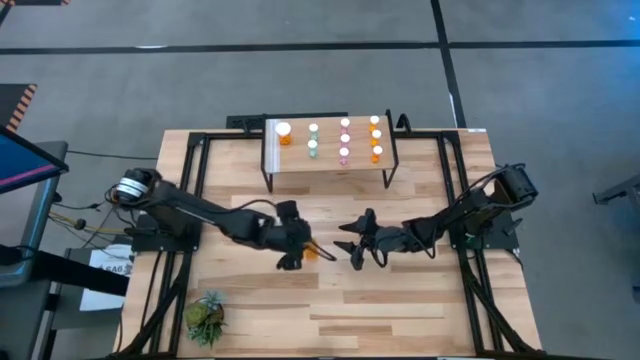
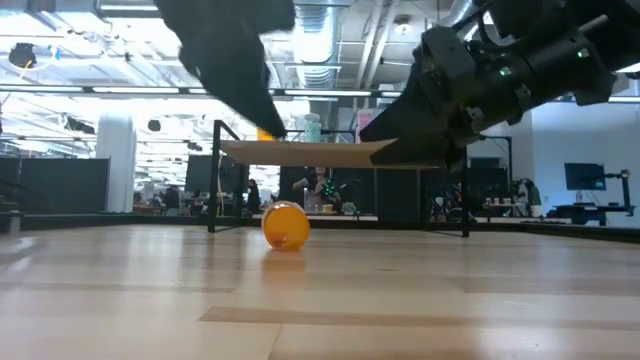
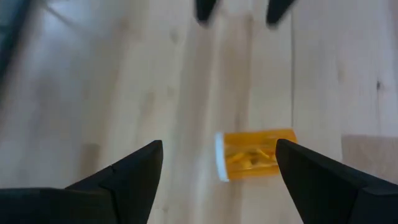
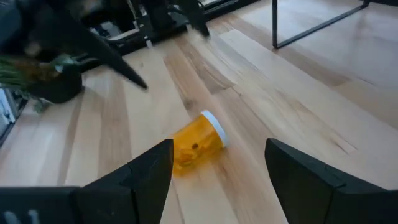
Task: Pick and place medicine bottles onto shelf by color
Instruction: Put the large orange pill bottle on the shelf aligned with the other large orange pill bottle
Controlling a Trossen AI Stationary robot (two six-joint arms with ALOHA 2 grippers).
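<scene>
Nearest the front edge of the wooden table (image 1: 400, 310), a small green spiky plant (image 1: 206, 316) sits at the left corner, well apart from the work. Mid-table, an orange medicine bottle (image 1: 313, 251) with a white cap lies on its side on the bare wood, held by neither arm; the low view shows it end-on, resting on the tabletop. Just beside it on the left, the left gripper (image 1: 300, 250) hangs with its fingers (image 3: 124, 171) spread wide apart, the bottle lying between and beyond them. Opposite, the right gripper (image 1: 352, 240) faces the same bottle from the right, its fingers (image 4: 149, 171) likewise parted and empty, near the bottle but not touching it. Farther back, the shelf (image 1: 330, 165) stands on thin black legs, carrying upright white-capped bottles in rows: orange ones (image 1: 376, 153) at either end, teal-green ones (image 1: 313, 148) and pink ones (image 1: 344, 153) between.
</scene>
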